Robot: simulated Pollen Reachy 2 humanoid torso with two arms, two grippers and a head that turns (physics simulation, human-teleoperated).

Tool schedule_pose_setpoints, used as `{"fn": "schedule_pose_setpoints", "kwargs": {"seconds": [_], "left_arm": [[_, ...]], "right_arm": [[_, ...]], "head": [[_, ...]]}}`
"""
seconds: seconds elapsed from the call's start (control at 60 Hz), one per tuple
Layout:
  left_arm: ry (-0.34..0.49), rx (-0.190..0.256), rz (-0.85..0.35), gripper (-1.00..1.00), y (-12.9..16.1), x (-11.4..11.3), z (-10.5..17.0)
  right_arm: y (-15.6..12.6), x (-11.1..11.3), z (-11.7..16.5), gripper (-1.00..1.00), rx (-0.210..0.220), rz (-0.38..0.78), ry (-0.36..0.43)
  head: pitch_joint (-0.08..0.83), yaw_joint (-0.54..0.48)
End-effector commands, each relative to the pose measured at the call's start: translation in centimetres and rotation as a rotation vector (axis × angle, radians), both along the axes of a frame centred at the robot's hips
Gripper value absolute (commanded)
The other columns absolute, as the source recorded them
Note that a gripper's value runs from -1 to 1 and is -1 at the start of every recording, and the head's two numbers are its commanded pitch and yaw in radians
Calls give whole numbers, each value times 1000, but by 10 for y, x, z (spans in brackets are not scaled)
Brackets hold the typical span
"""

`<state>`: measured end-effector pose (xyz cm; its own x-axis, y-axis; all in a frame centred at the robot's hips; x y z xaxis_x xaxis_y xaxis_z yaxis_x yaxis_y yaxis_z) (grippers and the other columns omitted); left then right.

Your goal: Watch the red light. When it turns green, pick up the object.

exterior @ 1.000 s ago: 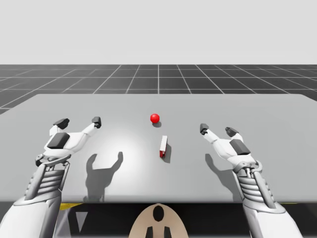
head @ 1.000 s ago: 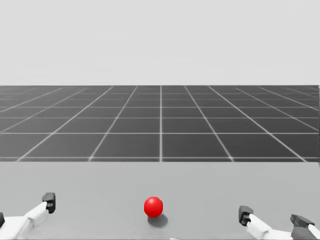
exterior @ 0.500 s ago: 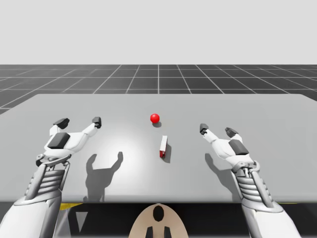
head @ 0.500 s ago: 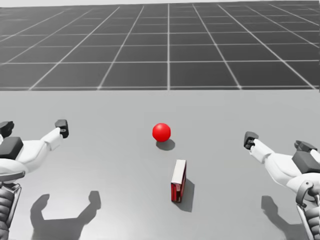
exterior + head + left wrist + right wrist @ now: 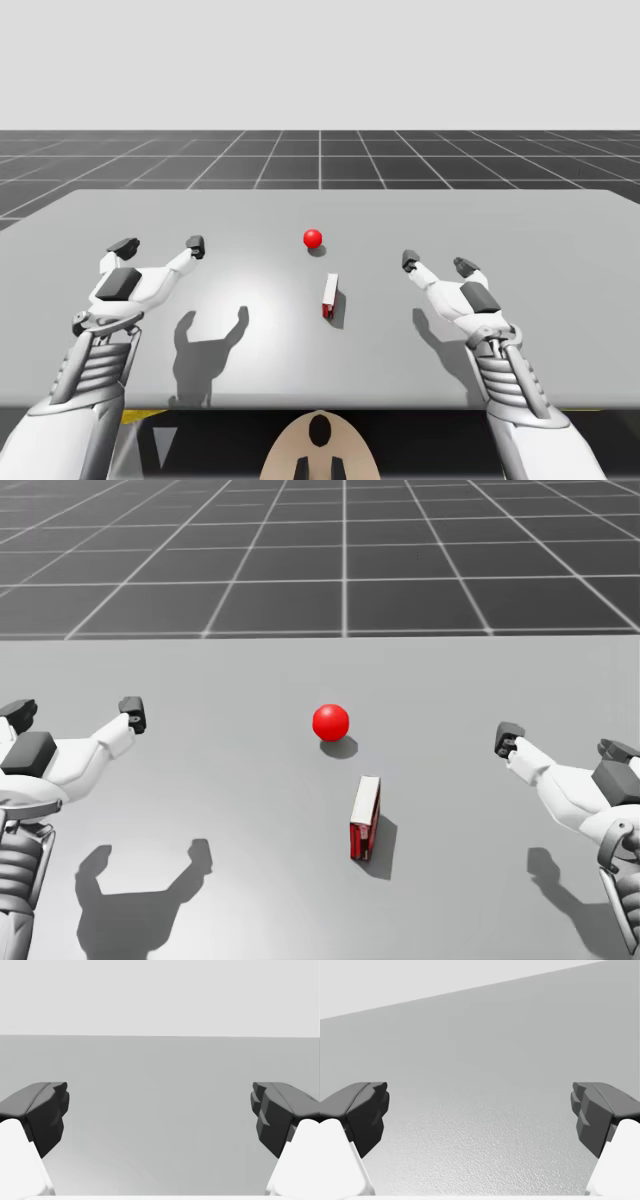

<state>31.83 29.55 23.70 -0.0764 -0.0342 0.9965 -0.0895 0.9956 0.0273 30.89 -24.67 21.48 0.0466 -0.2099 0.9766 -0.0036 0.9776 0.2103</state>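
Head view: red light (image 5: 330,721) beyond red box (image 5: 365,818); wrist views: grey table (image 5: 160,1110).

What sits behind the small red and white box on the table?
The red light sphere sits behind the red and white box, apart from it, on the grey table. The box's far face is hidden.

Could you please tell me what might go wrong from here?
The light is red, so reaching now would be premature. The slim red-and-white box seems to stand on a narrow side near the light; a clumsy approach might topple it. The left gripper and right gripper, both open, must each travel sideways to reach it.
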Motion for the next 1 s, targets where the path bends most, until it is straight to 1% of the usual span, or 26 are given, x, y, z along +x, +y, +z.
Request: {"fn": "schedule_pose_setpoints", "kwargs": {"seconds": [0.017, 0.567, 1.0], "left_arm": [[-1, 2, 0, -1000, 0, 0, 0], [-1, 4, 1, -1000, -1, 0, 0], [-2, 7, -4, -1000, -2, -1, 0]], "right_arm": [[6, -1, -3, -1000, 25, 4, 5], [5, 0, -3, -1000, 23, 3, 5], [6, 0, -5, -1000, 11, 5, 7]], "head": [[475, 53], [478, 49], [478, 52]]}}
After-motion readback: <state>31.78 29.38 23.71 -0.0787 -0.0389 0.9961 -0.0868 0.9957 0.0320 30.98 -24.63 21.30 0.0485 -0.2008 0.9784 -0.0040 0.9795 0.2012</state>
